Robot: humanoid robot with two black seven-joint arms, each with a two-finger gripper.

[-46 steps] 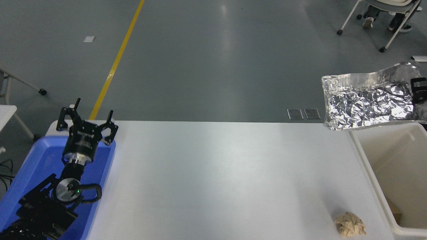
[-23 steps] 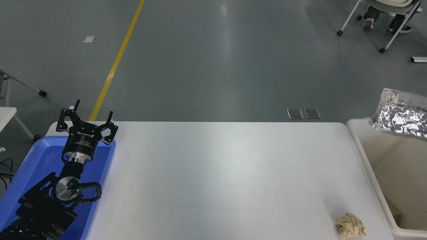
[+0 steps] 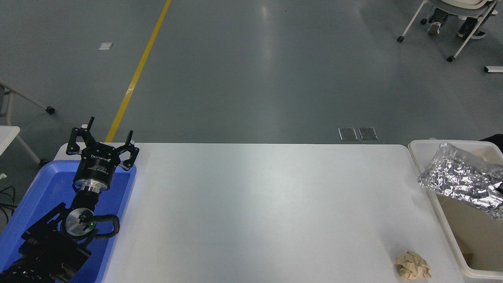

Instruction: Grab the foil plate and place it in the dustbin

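**One foil plate over the dustbin mouth**

Lying tilted across the open top of the dustbin (image 3: 426,147), at the table's right end: the foil plate (image 3: 461,179), crinkled and shiny, its left end over the bin's left rim, toward the far end, its right end cut off by the picture's edge. Whether resting on the rim or held above it, cannot tell.

Just visible at the right edge, by the plate: a sliver of black. Right gripper itself out of sight.

Parked at the lower left, above the blue tray (image 3: 23,220): the left gripper (image 3: 103,143), fingers spread apart, holding nothing.

Sitting on the white table (image 3: 251,212) near its front right corner, well apart from the plate: a tan paper wad (image 3: 412,265).
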